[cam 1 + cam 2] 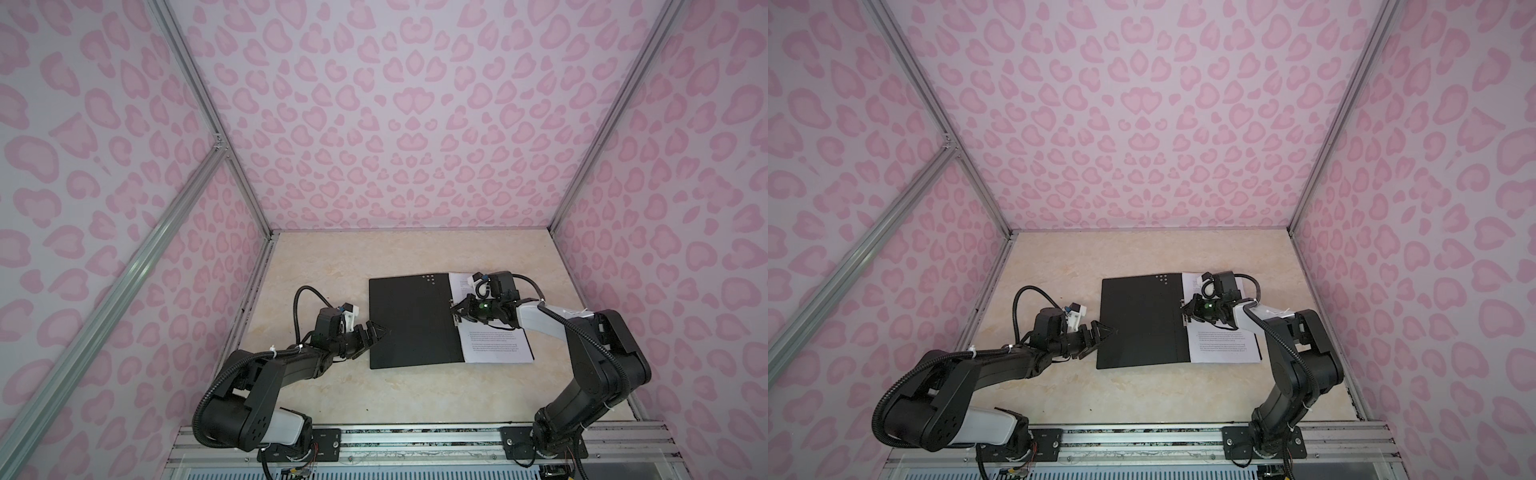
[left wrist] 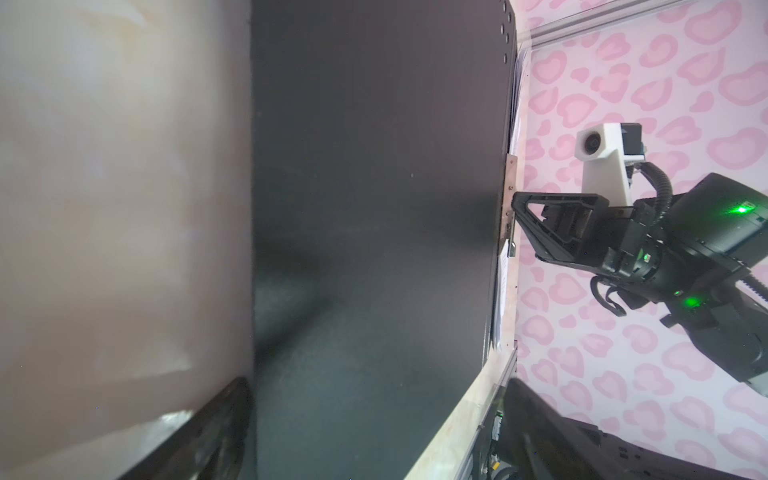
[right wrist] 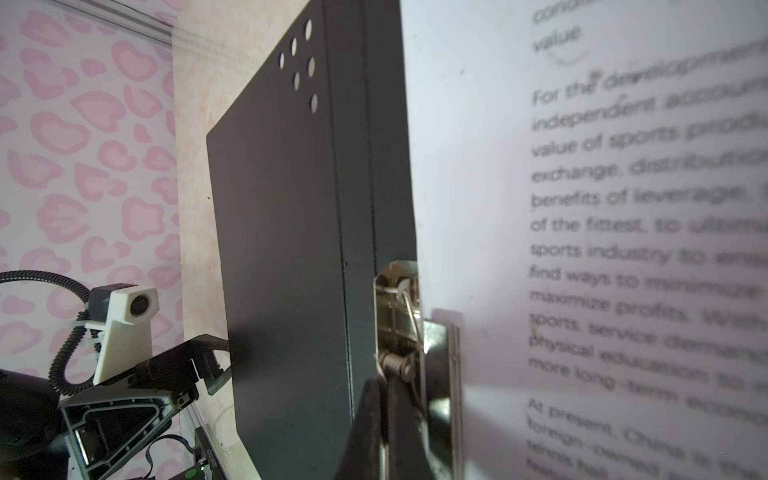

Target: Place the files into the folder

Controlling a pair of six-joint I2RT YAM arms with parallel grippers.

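The folder (image 1: 411, 320) (image 1: 1142, 320) lies open on the table, black inside up. The files (image 1: 496, 345) (image 1: 1223, 345), white printed sheets, rest on its right half. The metal spine clip (image 3: 399, 316) (image 2: 509, 199) sits between the two halves. My right gripper (image 1: 457, 309) (image 1: 1185, 309) (image 3: 388, 399) is shut, its tips against the clip's spring beside the files (image 3: 582, 208). My left gripper (image 1: 380, 332) (image 1: 1106, 332) (image 2: 376, 386) stands open at the folder's left edge, over the black cover (image 2: 374, 208), gripping nothing.
The beige marble-look table (image 1: 332, 390) is walled on three sides by pink patterned panels with aluminium posts (image 1: 257, 266). A metal rail (image 1: 415, 440) with both arm bases runs along the front edge.
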